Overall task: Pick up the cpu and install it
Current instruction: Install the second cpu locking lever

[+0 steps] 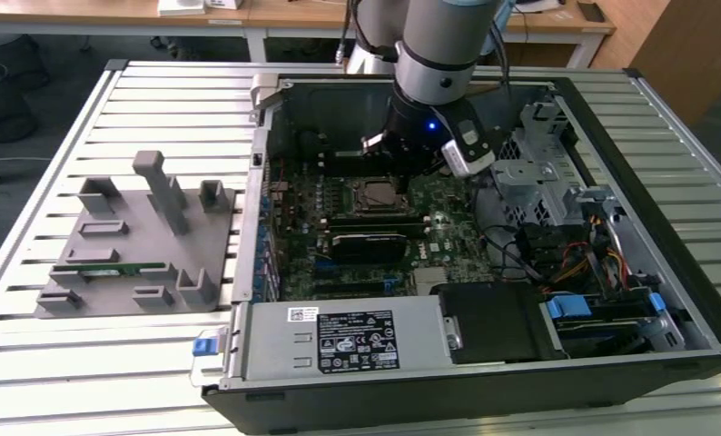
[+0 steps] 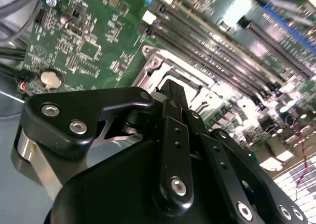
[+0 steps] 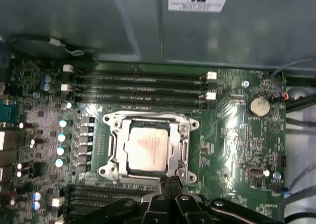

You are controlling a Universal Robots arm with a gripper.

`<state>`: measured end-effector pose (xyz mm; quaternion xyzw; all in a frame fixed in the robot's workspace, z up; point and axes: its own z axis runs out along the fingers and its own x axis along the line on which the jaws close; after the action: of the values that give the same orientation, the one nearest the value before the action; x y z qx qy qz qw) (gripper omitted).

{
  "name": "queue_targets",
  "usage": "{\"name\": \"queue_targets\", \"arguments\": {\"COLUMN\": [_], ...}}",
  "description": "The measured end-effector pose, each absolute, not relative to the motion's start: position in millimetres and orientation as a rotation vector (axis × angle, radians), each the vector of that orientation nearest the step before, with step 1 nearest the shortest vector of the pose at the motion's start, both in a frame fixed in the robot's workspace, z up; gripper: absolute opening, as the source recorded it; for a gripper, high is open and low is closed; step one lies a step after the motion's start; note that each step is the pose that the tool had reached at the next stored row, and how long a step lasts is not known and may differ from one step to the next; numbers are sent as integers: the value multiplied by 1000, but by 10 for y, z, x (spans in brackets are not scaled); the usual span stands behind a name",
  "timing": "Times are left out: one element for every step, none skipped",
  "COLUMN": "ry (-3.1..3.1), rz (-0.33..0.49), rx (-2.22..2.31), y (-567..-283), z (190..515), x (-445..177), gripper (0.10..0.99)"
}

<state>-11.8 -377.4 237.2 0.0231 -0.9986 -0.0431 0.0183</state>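
The cpu (image 3: 146,148) lies seated in the motherboard socket (image 3: 111,146); the hand (image 3: 170,184), fingers drawn together and holding nothing, hovers just above.

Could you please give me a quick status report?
Gripper over motherboard, jaws shut, empty. Silvery square cpu seated in metal socket frame. No obstruction seen.
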Motion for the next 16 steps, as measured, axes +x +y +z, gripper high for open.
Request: {"name": "queue_targets", "arguments": {"ry": [-3101,-3101,-3101,-3101,-3101,-3101,-3101,-3101,-3101,-3101,-3101,-3101,-3101,-3101,-3101,-3101], "rz": [-134,-134,-134,-134,-134,-134,-134,-134,-134,-134,-134,-134,-134,-135,-135,-136], "rx": [72,72,72,71,71,72,72,72,71,72,72,72,71,71,72,72], "y": [-3790,-3804,-3816,-3822,-3825,-3826,-3829,-3834,-3846,-3863,-3885,-3907,-3925,-3940,-3953,-3964], "z": [2371,2371,2370,2369,2369,2369,2369,2368,2368,2369,2369,2369,2369,2368,2368,2369], "x": [-118,-118,-122,-135,-164,-192,-219,-237,-245,-251,-256,-261,-271,-284,-299,-322], "gripper": [106,106,106,106,106,106,106,106,106,106,106,106,106,106,106,106]}}
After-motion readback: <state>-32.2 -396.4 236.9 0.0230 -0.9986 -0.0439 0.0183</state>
